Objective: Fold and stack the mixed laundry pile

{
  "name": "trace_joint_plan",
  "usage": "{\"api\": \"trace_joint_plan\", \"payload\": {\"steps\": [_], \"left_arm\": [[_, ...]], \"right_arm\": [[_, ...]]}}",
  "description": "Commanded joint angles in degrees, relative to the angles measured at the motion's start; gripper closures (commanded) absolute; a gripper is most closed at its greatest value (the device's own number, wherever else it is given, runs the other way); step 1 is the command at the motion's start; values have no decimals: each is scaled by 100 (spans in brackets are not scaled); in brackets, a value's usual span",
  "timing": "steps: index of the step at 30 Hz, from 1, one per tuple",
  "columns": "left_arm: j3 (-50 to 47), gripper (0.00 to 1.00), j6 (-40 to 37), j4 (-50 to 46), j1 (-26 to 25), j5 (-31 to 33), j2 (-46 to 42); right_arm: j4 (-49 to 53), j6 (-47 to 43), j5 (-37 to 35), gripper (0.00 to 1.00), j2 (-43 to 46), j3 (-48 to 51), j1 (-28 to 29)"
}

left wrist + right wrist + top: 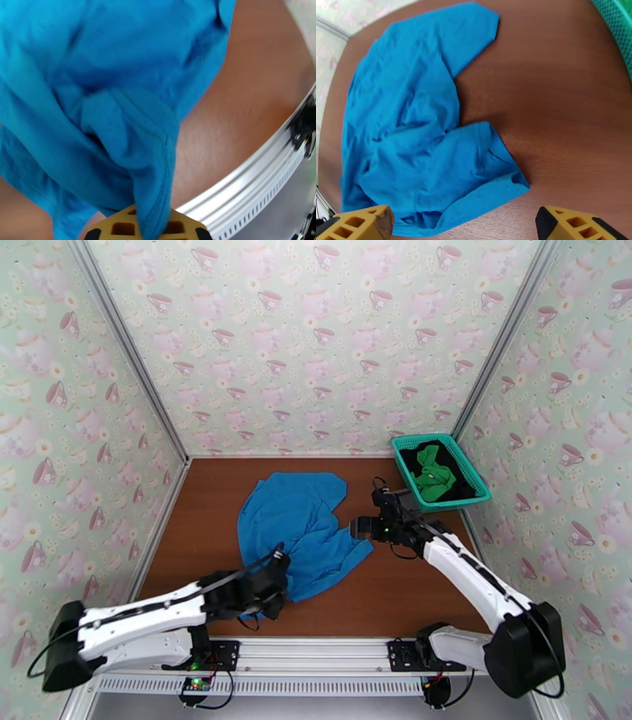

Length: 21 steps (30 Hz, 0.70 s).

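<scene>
The bright blue shirt point(304, 528) lies crumpled in the middle of the brown table point(411, 587). My left gripper point(280, 562) is at the shirt's near edge and is shut on a fold of blue cloth; in the left wrist view that fold point(134, 130) runs down between the yellow fingers point(118, 227). My right gripper point(362, 527) hovers over the shirt's right corner, open, its yellow fingertips point(363, 225) wide apart above the blue cloth point(418, 138) with nothing between them. The green garment point(433, 477) and the black one point(462, 469) lie in the basket.
The teal lattice basket point(404, 470) stands at the back right of the table, its edge at the corner of the right wrist view point(622, 23). Patterned walls close in three sides. A metal rail point(252, 177) runs along the near edge.
</scene>
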State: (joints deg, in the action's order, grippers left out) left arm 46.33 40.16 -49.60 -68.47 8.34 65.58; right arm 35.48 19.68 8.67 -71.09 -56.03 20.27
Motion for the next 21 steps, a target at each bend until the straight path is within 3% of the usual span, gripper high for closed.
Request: {"api": "trace_joint_plan", "payload": {"steps": [1,3,4,5,6,8,9,12,21], "left_arm": [[518,100,412,-891,-253,66,476],[727,100,438,-1144,-308,135,626],[850,82,450,-1256,-308,198,645],[987,42,468,-1392,-308,326,636],[1044,25,475,-1517,-308,448,622],[1526,5,395,-1763,-229,710,567],[1680,0,305,-1854,-153,798,562],[2161,0,-236,-1900,303,989,591],[3547,0,-2209,-860,2490,697,1775]], "right_arm": [[171,682,-403,2,-289,-124,21],[-24,1077,-576,3,-412,68,20],[-166,1339,-663,4,-462,209,21],[-329,1591,-696,6,-486,366,21],[-505,1797,-679,8,-519,492,21],[-876,2263,-615,11,-589,795,25],[-1032,2443,-604,12,-619,921,26],[-1474,3030,-703,13,-726,1183,83],[-1689,4550,-1634,15,-1390,1024,791]]}}
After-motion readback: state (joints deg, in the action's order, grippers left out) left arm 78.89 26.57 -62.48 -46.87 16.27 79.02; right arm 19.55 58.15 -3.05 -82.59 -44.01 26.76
